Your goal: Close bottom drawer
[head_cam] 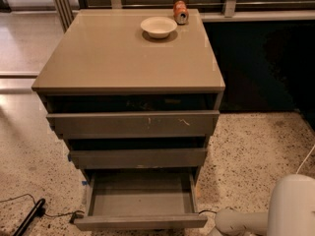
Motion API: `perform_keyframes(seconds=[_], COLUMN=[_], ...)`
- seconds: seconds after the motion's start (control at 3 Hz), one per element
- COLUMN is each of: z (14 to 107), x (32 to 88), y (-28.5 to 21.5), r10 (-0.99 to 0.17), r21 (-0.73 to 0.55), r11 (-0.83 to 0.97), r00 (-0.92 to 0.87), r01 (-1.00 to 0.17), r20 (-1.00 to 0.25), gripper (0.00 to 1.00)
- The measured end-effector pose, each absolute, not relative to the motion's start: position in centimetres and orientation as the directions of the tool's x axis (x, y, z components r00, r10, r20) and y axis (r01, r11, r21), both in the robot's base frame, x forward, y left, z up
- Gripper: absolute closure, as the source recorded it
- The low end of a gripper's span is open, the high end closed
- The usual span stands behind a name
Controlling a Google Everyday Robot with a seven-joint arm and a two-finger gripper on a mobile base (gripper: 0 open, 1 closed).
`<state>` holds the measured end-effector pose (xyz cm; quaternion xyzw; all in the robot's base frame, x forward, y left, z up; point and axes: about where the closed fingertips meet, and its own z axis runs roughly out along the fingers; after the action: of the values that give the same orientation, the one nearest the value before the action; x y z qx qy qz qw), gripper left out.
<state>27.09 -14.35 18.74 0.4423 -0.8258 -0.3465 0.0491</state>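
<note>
The bottom drawer [140, 196] is the narrowest of three grey-taupe drawers in the cabinet [128, 58]. It stands pulled far out, its grey box interior empty, its plain front [140, 222] near the lower edge of the view. My white arm [246, 221] reaches in from the bottom right, ending just right of the drawer front's right corner. The gripper itself is below the frame edge and does not show.
The scratched top drawer [133, 123] and the middle drawer [138, 158] stand slightly out. A white bowl [158, 26] and an orange can [180, 12] sit on the cabinet top. A black cable [29, 215] lies on the speckled floor at the left.
</note>
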Motion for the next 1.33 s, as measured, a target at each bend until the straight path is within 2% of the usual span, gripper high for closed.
perform_keyframes(seconds=[0.33, 0.67, 1.33], z=[18.0, 19.0, 18.4], x=[28.2, 35.6, 37.3], y=[-13.3, -8.6, -7.8], r10=[-0.759, -0.748, -0.731], r21=[0.643, 0.647, 0.655], r11=[0.354, 0.331, 0.337], r00=[-0.61, -0.609, -0.627], r01=[-0.679, -0.687, -0.676], r20=[-0.227, -0.264, -0.271], gripper=[1.0, 1.0, 1.0])
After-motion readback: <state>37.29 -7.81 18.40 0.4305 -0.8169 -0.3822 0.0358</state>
